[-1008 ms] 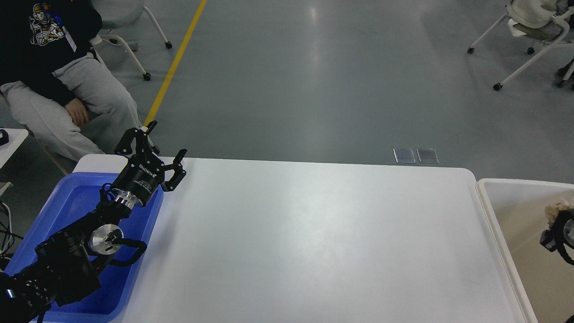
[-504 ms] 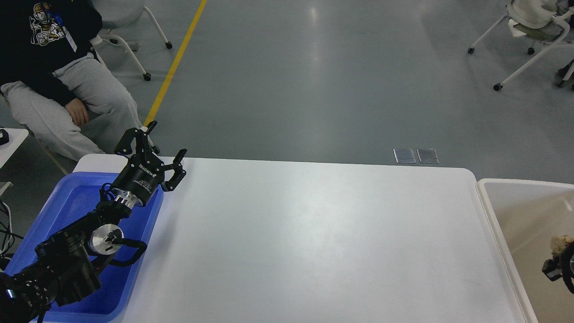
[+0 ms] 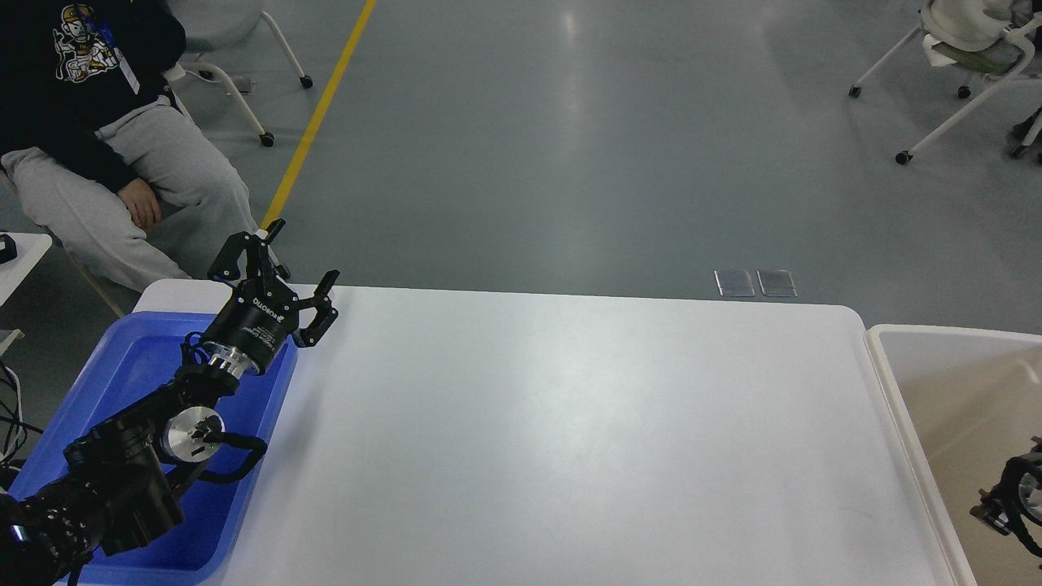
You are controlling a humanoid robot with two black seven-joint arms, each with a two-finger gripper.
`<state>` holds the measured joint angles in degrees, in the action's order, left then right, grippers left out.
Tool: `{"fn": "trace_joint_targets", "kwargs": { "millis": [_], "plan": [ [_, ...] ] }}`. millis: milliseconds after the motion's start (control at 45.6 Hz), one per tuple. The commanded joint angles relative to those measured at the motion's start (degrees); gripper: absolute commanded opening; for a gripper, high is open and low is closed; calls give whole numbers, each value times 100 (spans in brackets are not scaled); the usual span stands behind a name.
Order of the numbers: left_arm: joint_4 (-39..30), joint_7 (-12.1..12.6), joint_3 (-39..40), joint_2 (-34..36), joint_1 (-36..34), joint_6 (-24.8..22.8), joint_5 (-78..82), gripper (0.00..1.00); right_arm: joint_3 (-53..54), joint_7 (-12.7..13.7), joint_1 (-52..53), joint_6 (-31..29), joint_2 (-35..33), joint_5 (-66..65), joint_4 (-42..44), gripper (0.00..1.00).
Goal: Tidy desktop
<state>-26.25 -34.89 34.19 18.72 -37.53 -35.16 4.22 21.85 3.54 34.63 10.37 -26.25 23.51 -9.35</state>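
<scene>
The desktop point(image 3: 570, 423) is a large white tabletop with rounded corners, and nothing lies on its surface. My left gripper point(image 3: 285, 260) is open and empty, raised over the far corner of the blue tray point(image 3: 130, 366) at the table's left end. A dark part of my right arm point(image 3: 1009, 496) shows at the right edge, low inside the cream-white bin point(image 3: 904, 382). Its fingers cannot be told apart, and I cannot tell whether it holds anything.
A seated person point(image 3: 98, 146) in grey trousers is behind the table's far left corner. Wheeled chairs point(image 3: 969, 73) stand on the grey floor at the far right. A yellow floor line point(image 3: 317, 114) runs behind the table. Another white table's corner point(image 3: 20, 260) shows at the far left.
My right arm has moved down and nearer within the cream-white bin. The beige thing seen at its end before no longer shows. My left arm has not moved.
</scene>
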Motion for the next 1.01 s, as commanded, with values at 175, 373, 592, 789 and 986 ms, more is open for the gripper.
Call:
{"fn": "trace_joint_targets", "kwargs": {
  "millis": [175,373,592,789,986],
  "plan": [
    [-3,0,0,0,0,0,0,100,276,-11,720,-1036,-1039,-233,-1313,100],
    [-3,0,0,0,0,0,8,100,1242,-11,1177,-1450,-1602,-242,-3255,100],
    [5,0,0,0,0,0,0,100,1805,-11,1722,-1494,-971,-233,-4180,100],
    [-3,0,0,0,0,0,0,100,2218,-20,1925,-1660,66,-312,-4171,100],
    [-3,0,0,0,0,0,0,100,2228,-134,1881,-2241,1086,-769,-4022,100]
  ]
}}
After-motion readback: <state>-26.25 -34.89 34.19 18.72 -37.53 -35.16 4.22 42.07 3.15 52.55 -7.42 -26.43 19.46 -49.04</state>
